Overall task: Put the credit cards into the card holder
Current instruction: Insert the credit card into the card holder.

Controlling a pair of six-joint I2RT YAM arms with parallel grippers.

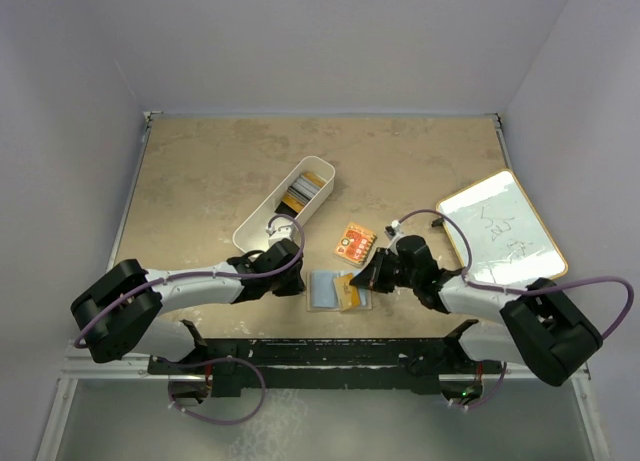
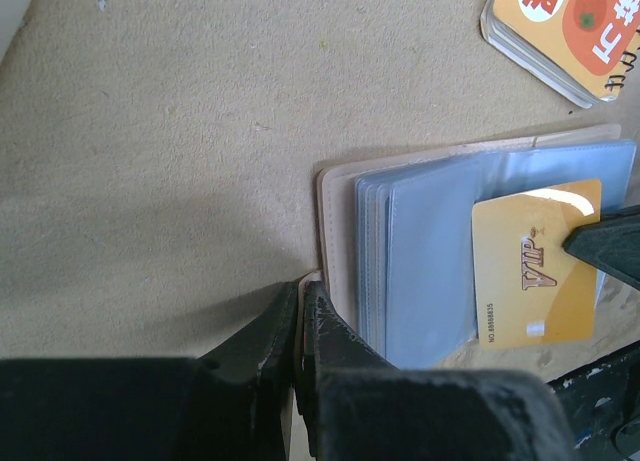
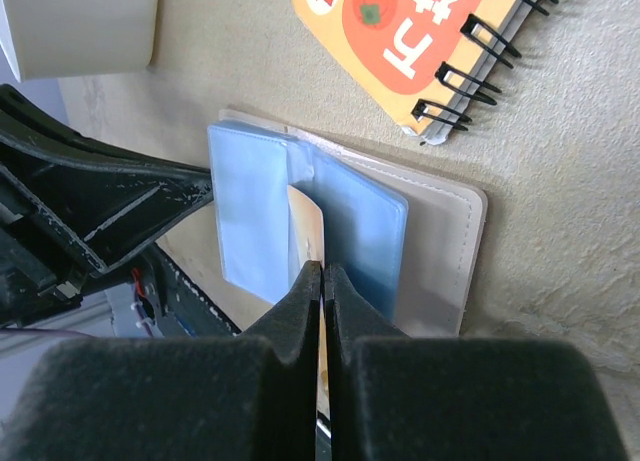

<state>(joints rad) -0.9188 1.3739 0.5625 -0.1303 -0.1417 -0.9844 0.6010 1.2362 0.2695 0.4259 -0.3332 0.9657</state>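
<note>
Table [image 1: 200, 171], beige and mottled, with purple walls round it. White board [image 1: 500, 229] with a tan frame lies flat at the right edge, scribbles on it. Long white bin [image 1: 258, 229] sits diagonally left of centre, with a stack of cards [image 1: 303, 191] in its far end, dark and orange edges showing. Both arms reach in toward the middle of the near edge, tips close together.

Orange spiral notebook [image 1: 355, 244] lies flat between the bin and the right arm, just beyond the card holder, not touching it.

Card holder [image 1: 325, 291] lies open and flat between the two claws. Beige cover is underneath, clear bluish sleeves fanned on top.

Left gripper [image 2: 303, 286] is closed. A sliver of the beige cover shows pinched between its tips at the holder's left edge, so it is pinning the holder by that edge.

Right gripper [image 3: 322, 273] is closed on a gold card [image 2: 535, 266] marked VIP, clamped thin between the fingers. The card sits over the sleeves on the right half of the holder. Its leading edge is at a sleeve opening. Can't tell whether it is under the plastic or just resting on it.
</note>
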